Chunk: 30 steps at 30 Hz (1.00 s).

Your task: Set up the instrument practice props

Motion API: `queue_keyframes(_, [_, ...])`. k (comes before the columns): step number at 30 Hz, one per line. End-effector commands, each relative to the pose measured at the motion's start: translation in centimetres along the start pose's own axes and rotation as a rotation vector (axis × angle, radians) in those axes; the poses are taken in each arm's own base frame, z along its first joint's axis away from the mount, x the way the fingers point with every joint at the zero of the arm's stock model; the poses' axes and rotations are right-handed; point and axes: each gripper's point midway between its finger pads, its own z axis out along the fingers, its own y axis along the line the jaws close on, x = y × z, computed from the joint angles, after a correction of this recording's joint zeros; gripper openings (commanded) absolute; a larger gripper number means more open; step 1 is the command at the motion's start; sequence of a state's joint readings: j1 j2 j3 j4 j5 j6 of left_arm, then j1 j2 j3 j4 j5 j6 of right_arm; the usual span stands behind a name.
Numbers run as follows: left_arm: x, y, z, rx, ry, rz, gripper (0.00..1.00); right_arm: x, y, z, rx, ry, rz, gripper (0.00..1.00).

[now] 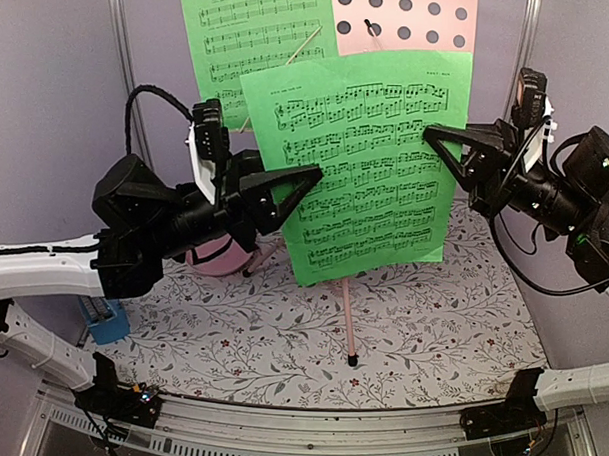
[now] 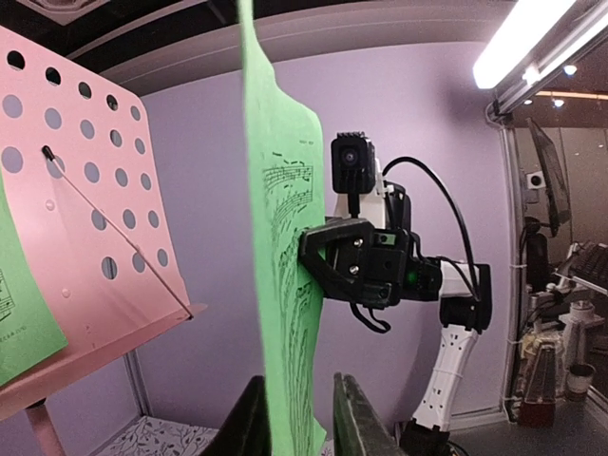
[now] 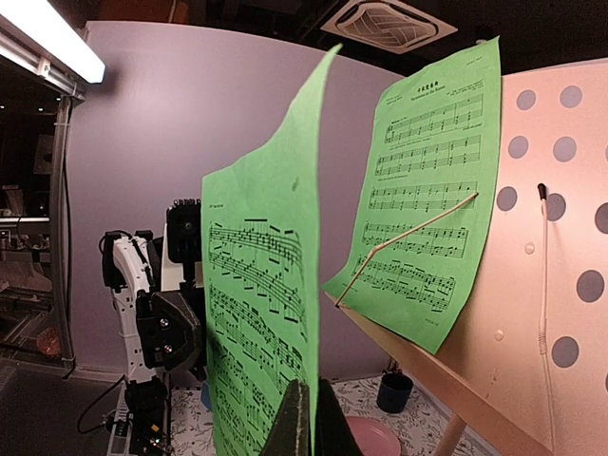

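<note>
A green sheet-music page (image 1: pixel 367 170) hangs upright in the air at the middle of the top view, in front of the pink music stand (image 1: pixel 412 22), with an arm at either side edge. The right claw (image 1: pixel 435 136) comes in from 3 o'clock and is clenched on the page's right edge, its fingers pressed together on the paper in the wrist view. The left claw (image 1: pixel 308 178) reaches in from 9 o'clock with a finger on each side of the left edge. It is not yet pinching the paper, only straddling it.

The second green page (image 1: pixel 256 36) rests on the stand's perforated desk at 11 o'clock, behind a thin wire holder. The stand's pink leg (image 1: pixel 349 320) comes down to the flowered bench (image 1: pixel 431 332) at 6 o'clock. The blue metronome (image 1: pixel 106 321) sits at 8 o'clock, half hidden under the left arm. A round pink disc (image 1: pixel 218 255) lies just behind that claw.
</note>
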State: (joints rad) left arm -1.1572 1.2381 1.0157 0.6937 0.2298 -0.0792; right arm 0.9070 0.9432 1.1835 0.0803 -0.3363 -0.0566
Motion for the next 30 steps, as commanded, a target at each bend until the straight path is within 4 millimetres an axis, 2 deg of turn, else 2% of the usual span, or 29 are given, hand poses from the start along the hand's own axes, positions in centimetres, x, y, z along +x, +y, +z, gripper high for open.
queue_keyframes(1, [-0.6,0.5,1.3,-0.041,0.003,0.002,0.22,-1.0,0.2,0.0,-0.033,-0.054,0.019,0.0])
queue_keyframes(6, [-1.1,1.7,1.6,-0.107,0.015,0.004,0.0,-1.0,-0.6,0.0,-0.009,-0.054,0.016,0.0])
queue_keyframes(7, [-1.4,2.0,1.7,-0.126,0.018,0.001,0.0,-1.1,-1.0,0.0,0.012,-0.056,0.014,0.03])
queue_keyframes(8, [-1.7,2.5,1.8,-0.151,0.023,-0.004,0.0,-1.2,-1.6,-0.1,0.043,-0.054,0.014,0.09])
queue_keyframes(11, [-3.0,4.3,1.9,-0.252,0.04,-0.018,0.0,-1.4,-4.2,-0.2,0.182,-0.052,0.006,0.43])
queue_keyframes(13, [-4.7,5.5,1.8,-0.327,0.034,-0.026,0.0,-3.0,-6.2,-0.4,0.297,-0.074,-0.023,0.5])
queue_keyframes(17, [-7.6,7.4,0.9,-0.444,0.027,-0.031,0.0,-3.6,-9.7,0.0,0.478,-0.047,-0.07,0.53])
queue_keyframes(20, [-9.9,8.5,0.3,-0.513,0.007,-0.021,0.0,-3.7,-12.0,1.0,0.579,-0.002,-0.103,0.5])
queue_keyframes(21, [-10.5,8.8,0.1,-0.526,0.0,-0.015,0.0,-4.3,-12.7,1.3,0.613,0.001,-0.112,0.48])
queue_keyframes(23, [-11.7,9.3,-0.1,-0.549,-0.017,-0.005,0.0,-3.8,-13.9,2.3,0.655,0.041,-0.128,0.47])
queue_keyframes(25, [-13.0,9.4,0.0,-0.554,-0.033,0.011,0.0,-3.6,-14.5,3.1,0.67,0.053,-0.138,0.47])
queue_keyframes(30, [-14.6,9.6,0.4,-0.561,-0.045,0.038,0.0,-2.5,-14.8,4.9,0.645,0.089,-0.139,0.47])
